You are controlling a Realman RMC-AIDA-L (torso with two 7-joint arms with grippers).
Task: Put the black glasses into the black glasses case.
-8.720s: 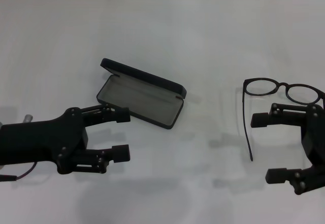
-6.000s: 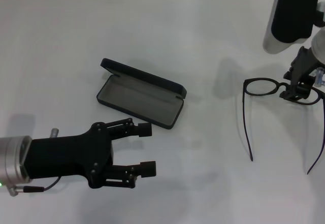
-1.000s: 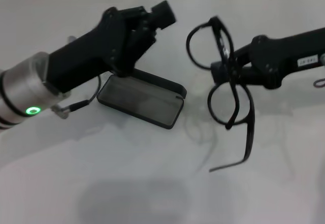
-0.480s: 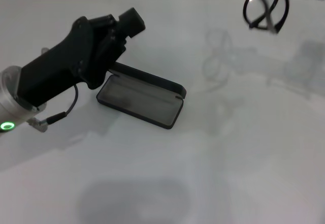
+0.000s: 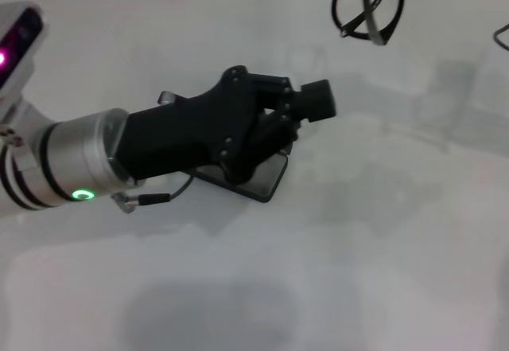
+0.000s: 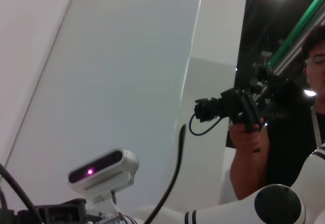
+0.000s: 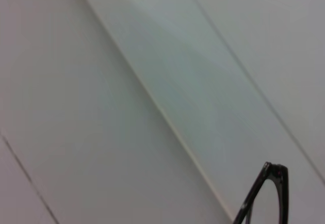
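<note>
**A:** Which step are you in?

**B:** The carry, I'd judge. Your glasses (image 5: 367, 7) hang in the air at the far right of the bench (image 5: 382, 232), well apart from the case (image 5: 266, 177). Only a bit of the right arm shows at the head view's top edge, so I cannot tell how the right end effector holds them, or even see it.

**A:** And the left side?

**B:** Your left end effector (image 5: 290, 120) sits over the case and hides most of it; only one corner of the tray peeks out below. Its fingers are closed.

**A:** What does the next move call for?

**B:** Probably clearing the left arm off the case, then bringing the glasses across and down, with the temples folded in so they fit the tray.

**A:** Do the wrist views add anything?

**B:** The right wrist view catches just a piece of the frame (image 7: 264, 196) against pale wall panels. The left wrist view points upward and shows a person holding a camera (image 6: 238, 107), nothing of the bench.
</note>
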